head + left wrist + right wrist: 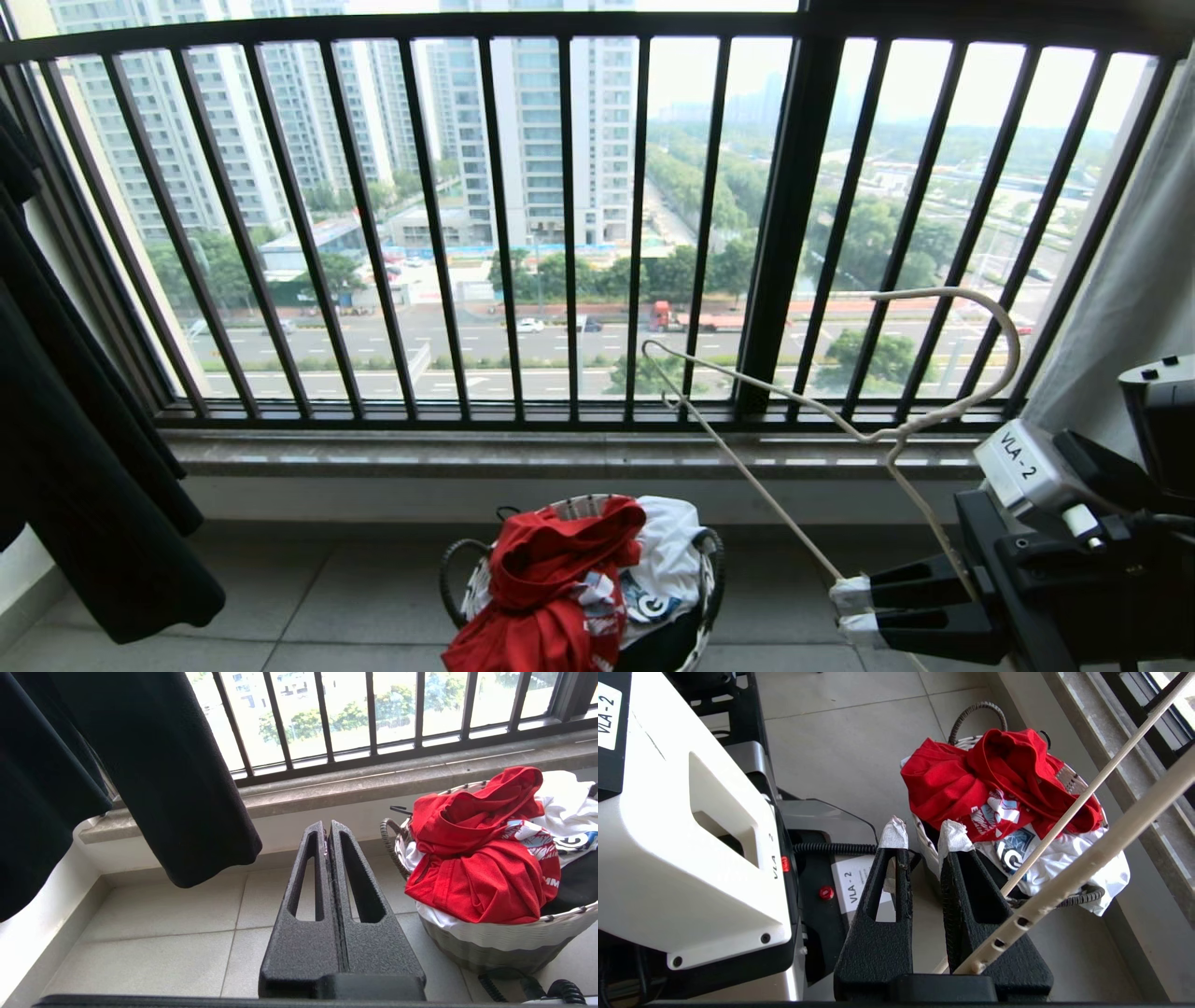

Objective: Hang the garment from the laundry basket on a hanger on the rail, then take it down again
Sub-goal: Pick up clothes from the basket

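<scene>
The garment [551, 588], a red T-shirt, lies crumpled on top of the pile in the laundry basket [459, 571], spilling over the near rim, with a white printed garment [667, 560] bunched under and beside it; lying uppermost, it looks free to be picked off without digging. The basket stands on the tiled floor [355, 597] just below the window sill [467, 453], and no rail is in sight from here, only the dark window railing [569, 224] with the street beyond. The right gripper [851, 611] is out at the lower right, a little apart from the basket, its taped fingertips [894, 833] standing slightly apart; the hanger [822, 415] runs through them and rises up and to the left, its big hook curving over near the railing, so the fingers seem to be grasping it by one wire arm, though the contact itself is partly hidden. Carrying it this way probably keeps the hook clear and the triangle ready to be fed into the shirt. The left gripper [328, 833] hangs clenched and empty beside the basket, parked near a dark hanging cloth [154, 765]
</scene>
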`<state>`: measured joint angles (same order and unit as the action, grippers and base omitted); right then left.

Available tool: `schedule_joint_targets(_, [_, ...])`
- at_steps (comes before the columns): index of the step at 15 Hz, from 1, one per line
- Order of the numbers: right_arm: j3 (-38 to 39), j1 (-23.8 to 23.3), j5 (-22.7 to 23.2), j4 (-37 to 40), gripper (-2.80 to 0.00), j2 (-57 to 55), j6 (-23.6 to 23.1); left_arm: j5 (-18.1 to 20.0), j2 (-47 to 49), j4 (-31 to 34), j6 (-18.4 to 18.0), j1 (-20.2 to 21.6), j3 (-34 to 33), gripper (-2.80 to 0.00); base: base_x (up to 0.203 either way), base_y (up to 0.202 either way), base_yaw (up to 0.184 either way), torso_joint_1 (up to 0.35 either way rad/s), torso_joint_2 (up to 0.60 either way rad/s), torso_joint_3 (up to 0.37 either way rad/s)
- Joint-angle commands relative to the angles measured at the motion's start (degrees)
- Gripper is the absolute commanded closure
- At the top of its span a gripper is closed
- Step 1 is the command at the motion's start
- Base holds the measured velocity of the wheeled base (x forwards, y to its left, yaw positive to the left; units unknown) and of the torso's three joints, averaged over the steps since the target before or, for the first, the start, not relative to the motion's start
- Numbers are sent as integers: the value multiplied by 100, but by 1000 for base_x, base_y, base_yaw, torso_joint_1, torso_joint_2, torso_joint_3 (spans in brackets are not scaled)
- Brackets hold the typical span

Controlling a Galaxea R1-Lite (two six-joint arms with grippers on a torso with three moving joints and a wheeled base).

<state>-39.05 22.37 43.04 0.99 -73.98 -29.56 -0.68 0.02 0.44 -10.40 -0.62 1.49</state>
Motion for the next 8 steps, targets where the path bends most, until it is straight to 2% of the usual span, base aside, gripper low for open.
schedule_joint_targets(1, [44,-4,29,-2,0,143,-30,-10,-2,0,-6,1,1,0,0,0,0,0,0,0])
schedule_joint_targets(8, [134,-5,29,-2,0,323,-6,-11,-2,0,-6,1,1,0,0,0,0,0,0,0])
